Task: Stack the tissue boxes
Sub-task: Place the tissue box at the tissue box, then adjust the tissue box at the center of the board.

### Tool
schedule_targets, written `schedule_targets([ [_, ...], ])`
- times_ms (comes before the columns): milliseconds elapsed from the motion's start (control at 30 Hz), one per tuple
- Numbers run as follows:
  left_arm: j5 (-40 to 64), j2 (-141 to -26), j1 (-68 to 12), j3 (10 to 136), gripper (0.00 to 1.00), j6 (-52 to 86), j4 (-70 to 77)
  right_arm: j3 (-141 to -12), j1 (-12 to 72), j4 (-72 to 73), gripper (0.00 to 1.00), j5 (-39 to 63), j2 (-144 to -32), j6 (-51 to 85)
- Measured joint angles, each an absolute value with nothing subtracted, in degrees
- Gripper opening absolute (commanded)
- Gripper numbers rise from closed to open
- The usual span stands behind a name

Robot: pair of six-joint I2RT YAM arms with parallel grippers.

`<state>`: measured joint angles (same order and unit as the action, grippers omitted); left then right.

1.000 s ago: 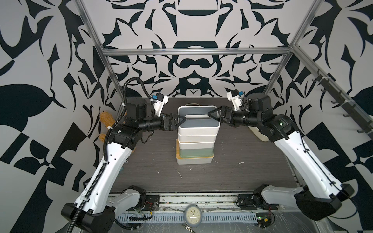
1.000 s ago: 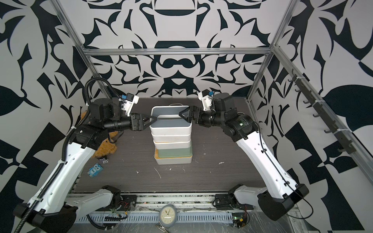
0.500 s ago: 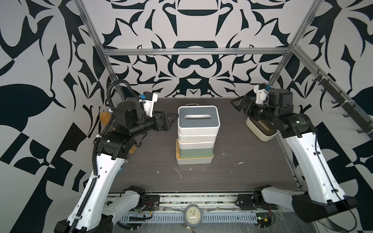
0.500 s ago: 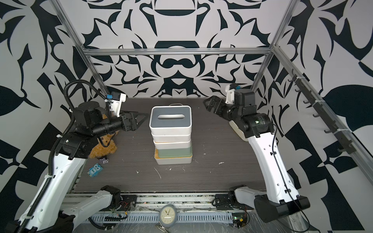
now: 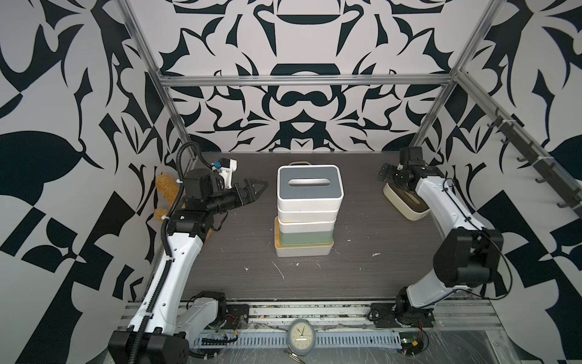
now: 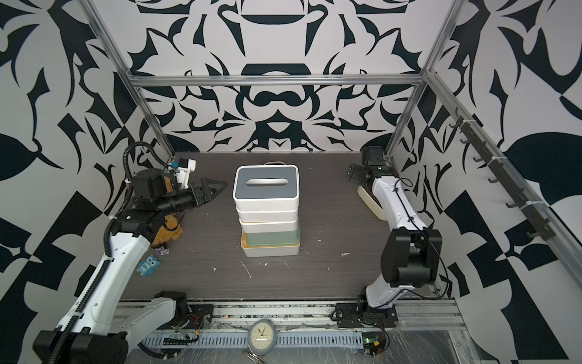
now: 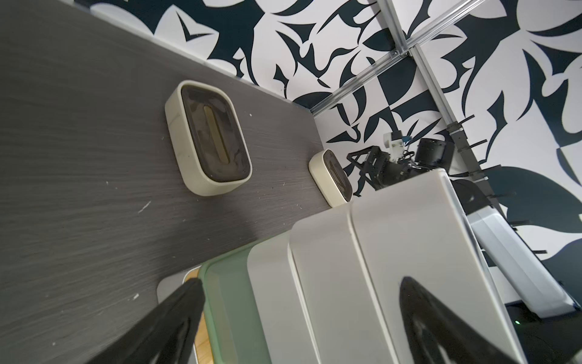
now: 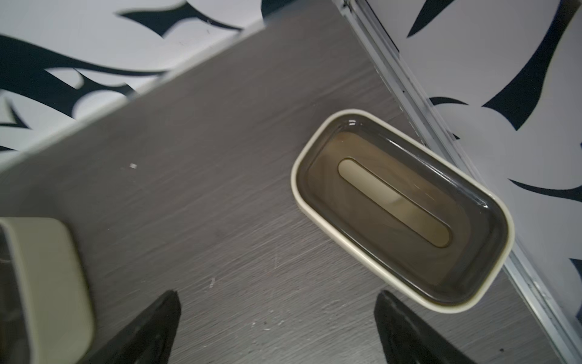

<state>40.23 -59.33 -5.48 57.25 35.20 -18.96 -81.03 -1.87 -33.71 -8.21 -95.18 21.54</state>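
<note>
Both hands have drawn back from the grey-lidded box point(image 5: 309, 186) they flanked a second ago. The left hand point(image 5: 256, 189) has pulled toward the counter's left edge. The right hand point(image 5: 385, 171) has swung out to the far right corner.

Both hands are spread wide and hold nothing. In the right wrist view the two dark fingers point(image 8: 151, 331) stand well apart over bare counter point(image 8: 220, 189).

The grey-lidded box tops a stack of five in the middle of the counter. Under it come two white boxes point(image 5: 308, 214), then the mint green box point(image 5: 304, 239). At the bottom is a white box with a bamboo lid point(image 5: 302, 250).

One cream box point(image 5: 406, 208) lies against the right edge, just below the right hand. A second cream box point(image 7: 208, 138) sits behind the stack toward the far edge, mostly hidden in both top views.

A brown plush bunny point(image 6: 167, 227) lies at the left edge, under the left arm.
</note>
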Motion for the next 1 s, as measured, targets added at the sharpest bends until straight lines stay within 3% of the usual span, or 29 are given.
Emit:
schedule_targets([
  [333,44.05,-59.96,-4.54,54.06,0.99,39.0,-13.65,-94.37,-8.27,-38.89,0.93,-4.16,-112.75,15.22],
  [1000,44.97,-60.38,-4.51,54.06,0.99,39.07,-12.23,-95.48,-12.05,-40.8,0.9,1.19,-118.1,10.5],
])
